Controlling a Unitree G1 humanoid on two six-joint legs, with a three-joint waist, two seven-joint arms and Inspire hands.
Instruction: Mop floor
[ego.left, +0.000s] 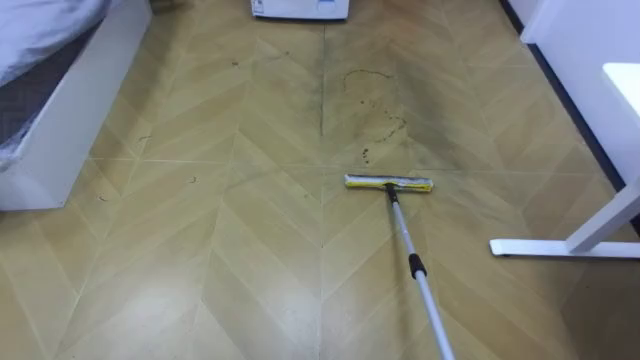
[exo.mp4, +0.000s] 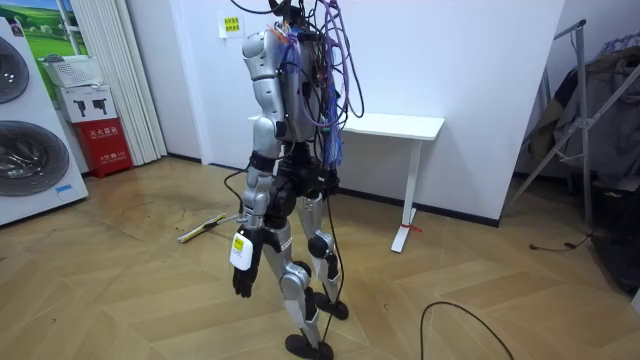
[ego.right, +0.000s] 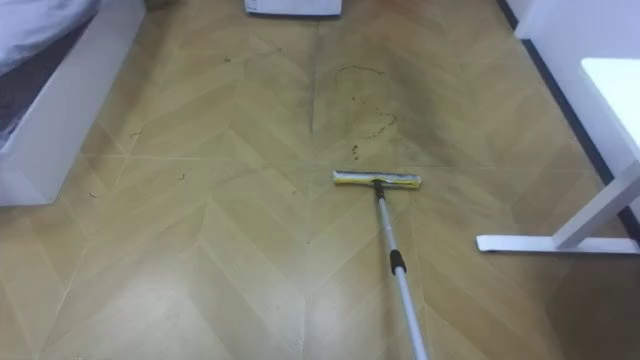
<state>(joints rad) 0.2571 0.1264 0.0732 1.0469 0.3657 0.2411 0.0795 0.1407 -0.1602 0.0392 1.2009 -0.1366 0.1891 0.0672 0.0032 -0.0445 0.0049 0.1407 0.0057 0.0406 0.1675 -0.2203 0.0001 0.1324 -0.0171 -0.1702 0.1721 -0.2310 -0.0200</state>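
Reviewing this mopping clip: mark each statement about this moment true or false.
1. The mop head lies flat on the floor. True.
2. The dark marks lie between the mop head and the robot. False: they lie beyond the mop head, on its far side.
3. The white desk stands on the robot's right. True.
4. The left hand grips the mop handle. False: it hangs at the robot's side, off the handle.

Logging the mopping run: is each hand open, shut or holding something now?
Left hand: hangs at the robot's side; state cannot be told.
Right hand: cannot be told.
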